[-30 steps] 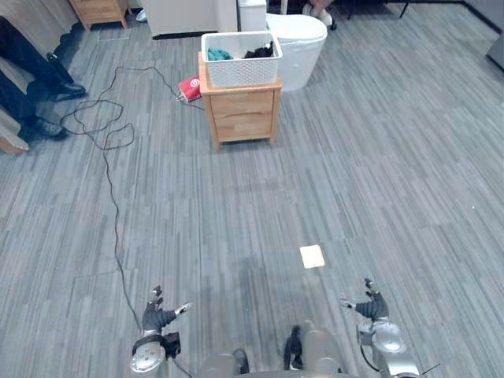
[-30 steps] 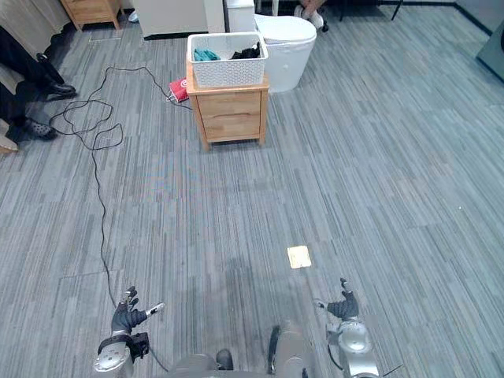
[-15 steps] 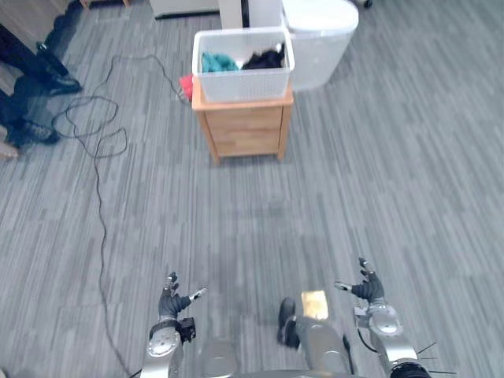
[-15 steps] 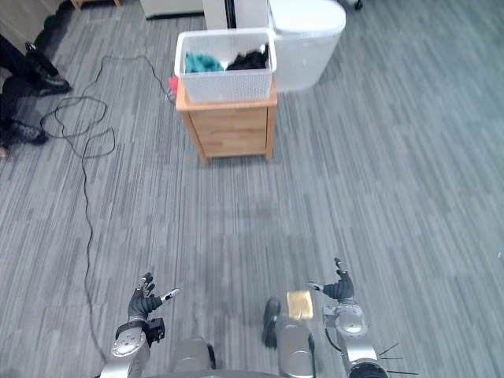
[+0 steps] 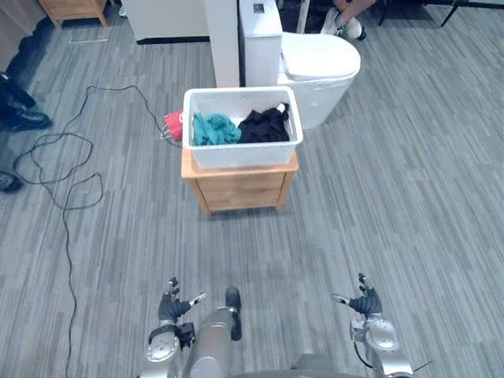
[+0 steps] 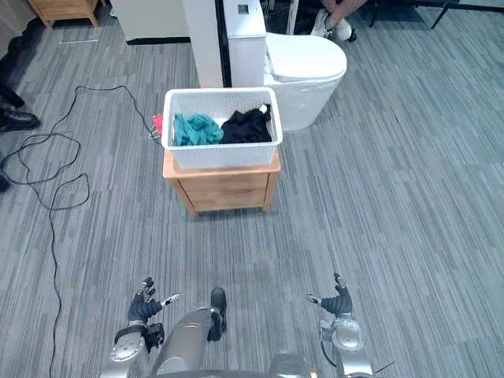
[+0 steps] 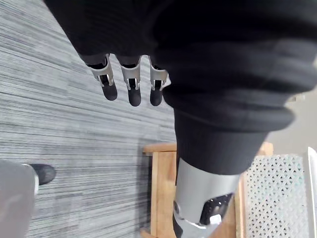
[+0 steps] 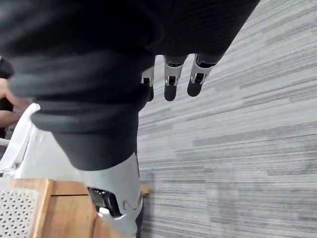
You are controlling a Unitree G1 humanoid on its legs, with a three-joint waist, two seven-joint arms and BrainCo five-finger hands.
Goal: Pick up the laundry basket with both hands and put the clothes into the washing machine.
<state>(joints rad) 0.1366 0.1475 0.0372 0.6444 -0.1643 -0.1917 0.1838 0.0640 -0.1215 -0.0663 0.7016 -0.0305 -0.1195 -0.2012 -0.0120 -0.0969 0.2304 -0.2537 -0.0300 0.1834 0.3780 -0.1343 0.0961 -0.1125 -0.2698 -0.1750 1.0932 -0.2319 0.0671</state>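
A white perforated laundry basket (image 5: 242,148) stands on a small wooden cabinet (image 5: 240,189) ahead of me. A teal garment (image 5: 213,128) and a black garment (image 5: 264,124) lie inside it. A white toilet (image 5: 324,67) stands just behind the basket to the right. My left hand (image 5: 171,309) hangs low at the near left, fingers straight and holding nothing. On the near right my right hand (image 5: 364,303) is likewise open. Both hands are well short of the basket. The left wrist view shows the cabinet (image 7: 158,188) and basket wall (image 7: 275,193) past the fingers.
A black cable (image 5: 67,197) loops across the grey floor at the left. A red object (image 5: 172,124) lies behind the cabinet's left side. A white pillar (image 5: 224,39) and a white unit stand behind. A person's shoes (image 5: 24,120) show at the far left, another person's foot (image 5: 346,24) behind the toilet.
The camera has moved forward: the basket and cabinet now sit nearer and lower in view. Both hands stay low and open, holding nothing.
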